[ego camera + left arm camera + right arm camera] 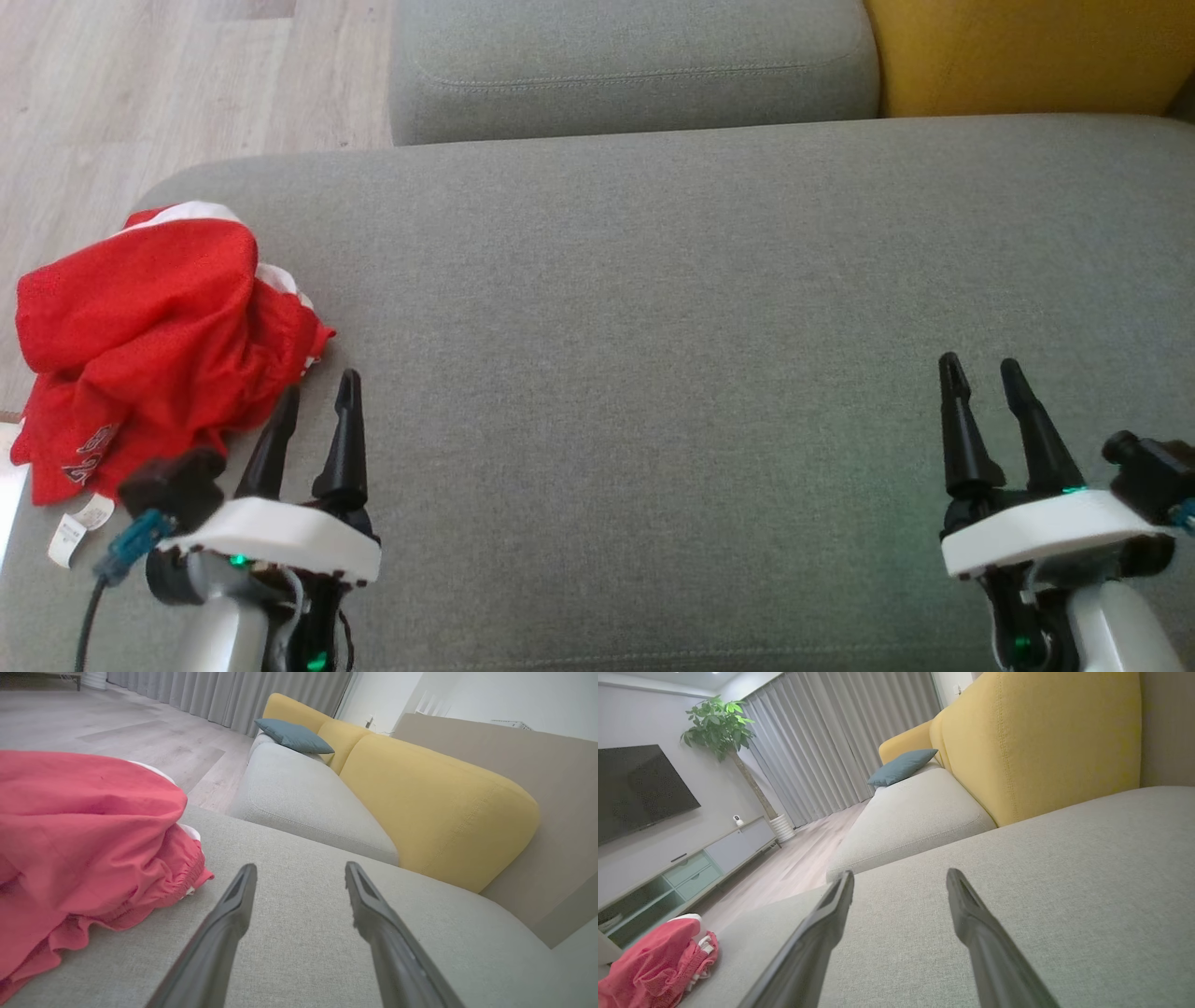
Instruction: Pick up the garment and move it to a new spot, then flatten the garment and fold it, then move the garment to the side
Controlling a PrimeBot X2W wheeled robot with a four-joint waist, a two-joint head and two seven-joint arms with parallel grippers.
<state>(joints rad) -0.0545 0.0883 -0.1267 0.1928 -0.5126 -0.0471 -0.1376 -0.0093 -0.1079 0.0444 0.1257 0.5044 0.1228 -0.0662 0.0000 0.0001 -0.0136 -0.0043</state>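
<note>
red garment (140, 317) lay crumpled, likely soft and light; pinch a raised fold. left gripper (320, 383), right gripper (980, 362) stood spread.

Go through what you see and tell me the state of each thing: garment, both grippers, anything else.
red garment: crumpled in a heap, unfolded, at the grey seat's left edge.
left gripper: open, empty, beside the garment.
right gripper: open, empty, over bare seat.
blue pillow: resting against the yellow backrest.
television: screen dark.
</note>
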